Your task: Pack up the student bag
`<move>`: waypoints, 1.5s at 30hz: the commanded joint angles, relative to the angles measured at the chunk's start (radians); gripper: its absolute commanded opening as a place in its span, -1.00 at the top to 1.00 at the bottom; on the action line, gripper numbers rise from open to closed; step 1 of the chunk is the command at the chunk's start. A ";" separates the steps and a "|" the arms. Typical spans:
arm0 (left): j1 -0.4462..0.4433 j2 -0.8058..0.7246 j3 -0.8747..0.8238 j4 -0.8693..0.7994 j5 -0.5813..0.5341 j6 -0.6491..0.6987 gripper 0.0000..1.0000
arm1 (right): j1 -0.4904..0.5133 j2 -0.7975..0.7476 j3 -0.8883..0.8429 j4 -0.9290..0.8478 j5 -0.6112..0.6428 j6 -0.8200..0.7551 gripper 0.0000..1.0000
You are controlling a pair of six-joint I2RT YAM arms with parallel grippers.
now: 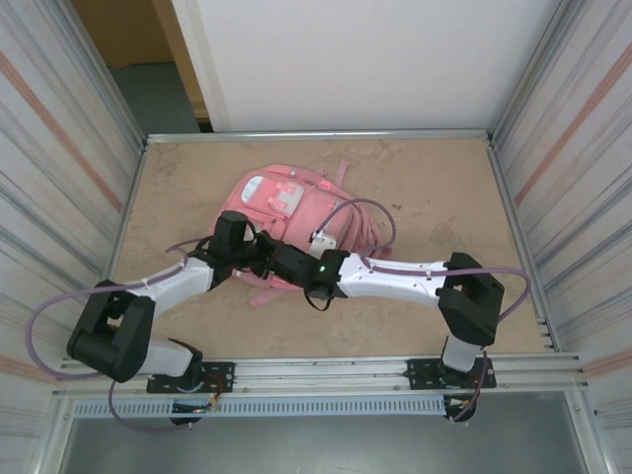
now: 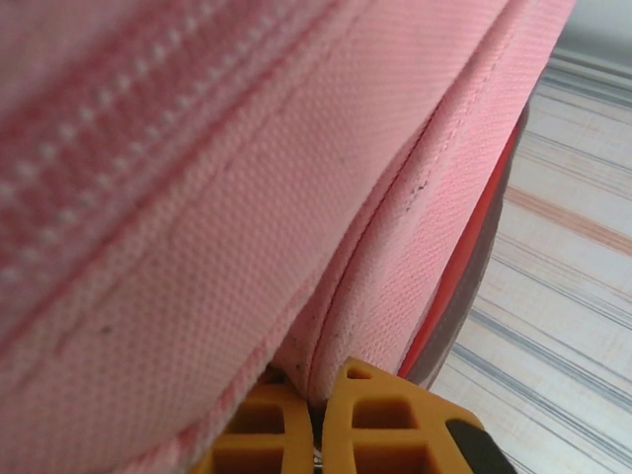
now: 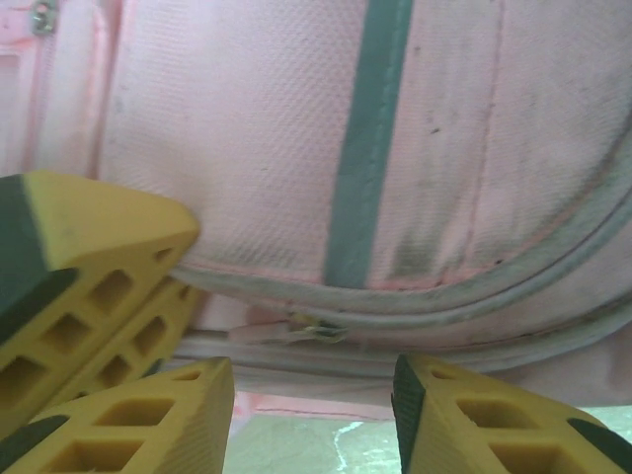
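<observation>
The student bag (image 1: pixel 296 209) is a pink backpack lying flat in the middle of the table, its white patch (image 1: pixel 272 193) facing up. My left gripper (image 2: pixel 316 403) is shut on a fold of the bag's pink fabric (image 2: pixel 247 217) at its near edge, next to a zip seam. Beside it, my right gripper (image 3: pixel 311 405) stands open in front of the bag's grey-piped edge (image 3: pixel 415 306). A small zip pull (image 3: pixel 296 329) lies just beyond its fingertips (image 3: pixel 202 400), apart from them. The left gripper's yellow fingers (image 3: pixel 89 267) sit at the left of the right wrist view. From above, both grippers (image 1: pixel 252 252) (image 1: pixel 279 262) meet at the bag's near side.
Metal-ribbed walls (image 1: pixel 59 148) close the table in on the left and right, with a white panel (image 1: pixel 346 59) at the back. Bare tan tabletop (image 1: pixel 444 188) lies to the right of the bag and along the front rail (image 1: pixel 326 367). Purple cables (image 1: pixel 370 212) loop over the bag.
</observation>
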 commanded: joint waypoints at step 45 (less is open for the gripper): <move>-0.014 0.003 0.077 0.009 0.088 0.082 1.00 | -0.151 -0.121 -0.144 0.063 -0.026 -0.510 0.86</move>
